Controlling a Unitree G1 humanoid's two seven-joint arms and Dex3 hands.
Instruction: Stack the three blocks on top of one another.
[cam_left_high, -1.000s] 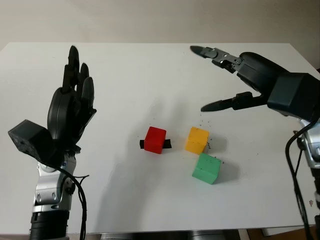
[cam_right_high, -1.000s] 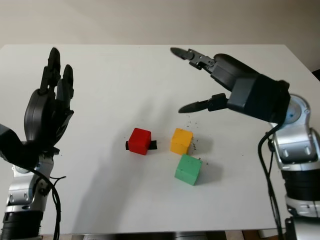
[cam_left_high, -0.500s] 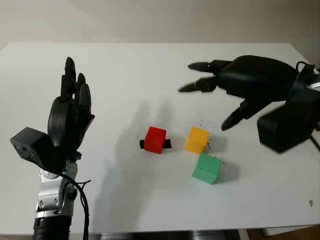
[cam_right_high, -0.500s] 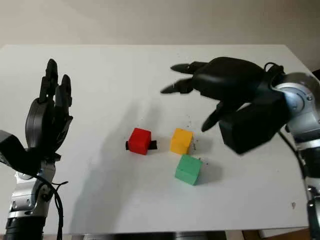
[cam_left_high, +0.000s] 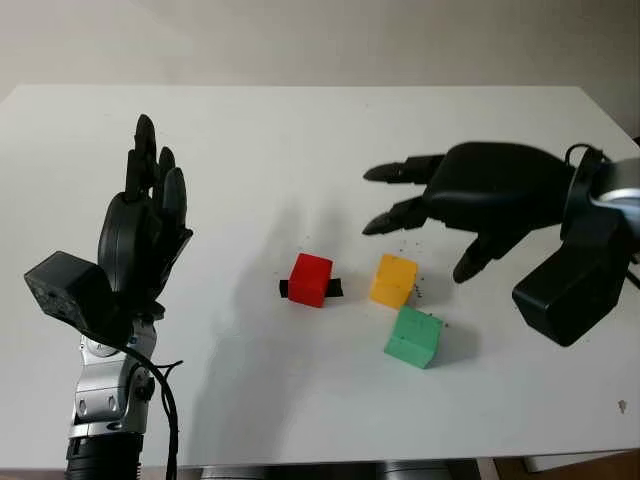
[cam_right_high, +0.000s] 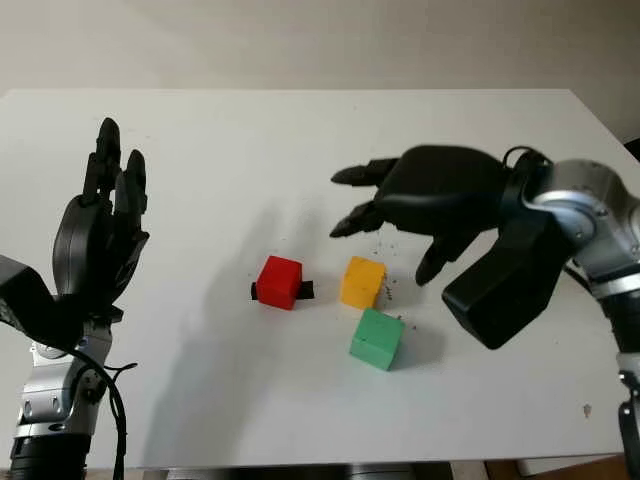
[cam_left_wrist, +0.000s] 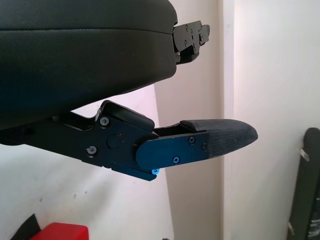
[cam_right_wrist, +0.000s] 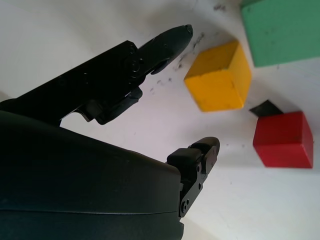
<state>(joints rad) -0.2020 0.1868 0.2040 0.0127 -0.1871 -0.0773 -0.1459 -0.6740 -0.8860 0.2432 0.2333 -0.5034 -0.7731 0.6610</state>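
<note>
On the white table, three blocks, none stacked: red block near the middle, with a small black piece touching its side; yellow block just beside it on the robot's right, apart from it; green block in front of the yellow one, close to its corner. Above the table behind the yellow block, right hand, palm down, open and holding nothing, with fingertips pointing toward the space behind the red block and thumb hanging down near the yellow block, not touching it. At the left side of the table, well apart from the blocks, left hand, raised upright with fingers pointing away from the robot, open, holding nothing.
</note>
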